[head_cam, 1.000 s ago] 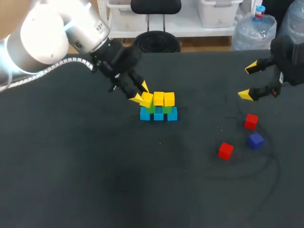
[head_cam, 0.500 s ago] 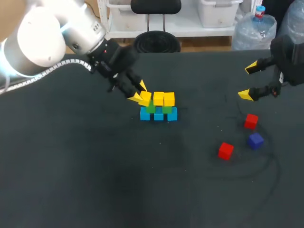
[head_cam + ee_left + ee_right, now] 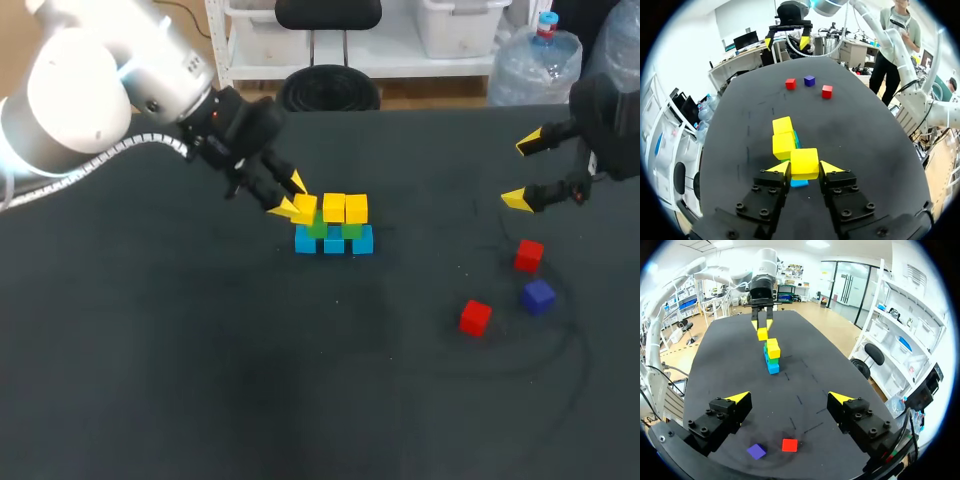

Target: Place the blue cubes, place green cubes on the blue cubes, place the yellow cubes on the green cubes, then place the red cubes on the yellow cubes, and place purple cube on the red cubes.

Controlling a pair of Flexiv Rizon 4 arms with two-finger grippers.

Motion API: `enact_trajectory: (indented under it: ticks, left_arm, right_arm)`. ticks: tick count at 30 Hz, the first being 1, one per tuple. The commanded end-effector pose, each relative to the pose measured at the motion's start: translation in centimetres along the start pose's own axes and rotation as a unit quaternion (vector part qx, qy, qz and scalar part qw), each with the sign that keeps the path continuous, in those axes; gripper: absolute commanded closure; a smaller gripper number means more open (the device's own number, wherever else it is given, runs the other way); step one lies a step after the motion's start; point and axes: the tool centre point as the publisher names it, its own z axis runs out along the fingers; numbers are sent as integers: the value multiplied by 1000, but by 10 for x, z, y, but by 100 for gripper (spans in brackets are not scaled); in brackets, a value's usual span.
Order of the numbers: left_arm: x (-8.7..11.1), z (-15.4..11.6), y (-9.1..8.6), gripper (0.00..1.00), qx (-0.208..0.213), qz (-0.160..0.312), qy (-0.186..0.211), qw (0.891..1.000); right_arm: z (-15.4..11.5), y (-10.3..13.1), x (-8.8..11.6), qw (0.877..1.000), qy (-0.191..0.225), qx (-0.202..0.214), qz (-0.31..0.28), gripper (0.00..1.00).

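Note:
A row of blue cubes (image 3: 334, 243) carries green cubes (image 3: 351, 231) and two yellow cubes (image 3: 345, 208). My left gripper (image 3: 291, 196) is shut on a third yellow cube (image 3: 306, 208) at the stack's left end, higher than the other two. In the left wrist view that cube (image 3: 804, 162) sits between the fingers (image 3: 830, 167), above a blue cube (image 3: 800, 183). Two red cubes (image 3: 529, 254) (image 3: 475, 317) and a purple cube (image 3: 538, 296) lie on the table at the right. My right gripper (image 3: 522, 172) hangs open above and behind them, holding nothing.
The black table (image 3: 200, 380) holds only the stack and the three loose cubes. In the right wrist view one red cube (image 3: 789, 445) and the purple cube (image 3: 756, 451) lie below the open right gripper (image 3: 790, 398).
My left arm has drawn slightly back and to the left, with the yellow cube still in its gripper. The right arm and the loose cubes have not moved.

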Motion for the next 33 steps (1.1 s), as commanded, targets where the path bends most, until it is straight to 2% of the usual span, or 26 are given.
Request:
enact_trajectory:
  ticks: [1,14,33]
  left_arm:
    - [1,0,-3,100,-8,-6,-5,1000]
    - [1,4,-1,100,-12,-27,-12,999]
    - [-1,6,11,100,-13,-21,-11,1000]
  right_arm:
    - [1,-1,1,1000,-2,-1,-1,0]
    - [1,-1,1,1000,-2,-1,-1,0]
    - [1,-1,1,1000,-2,-1,-1,0]
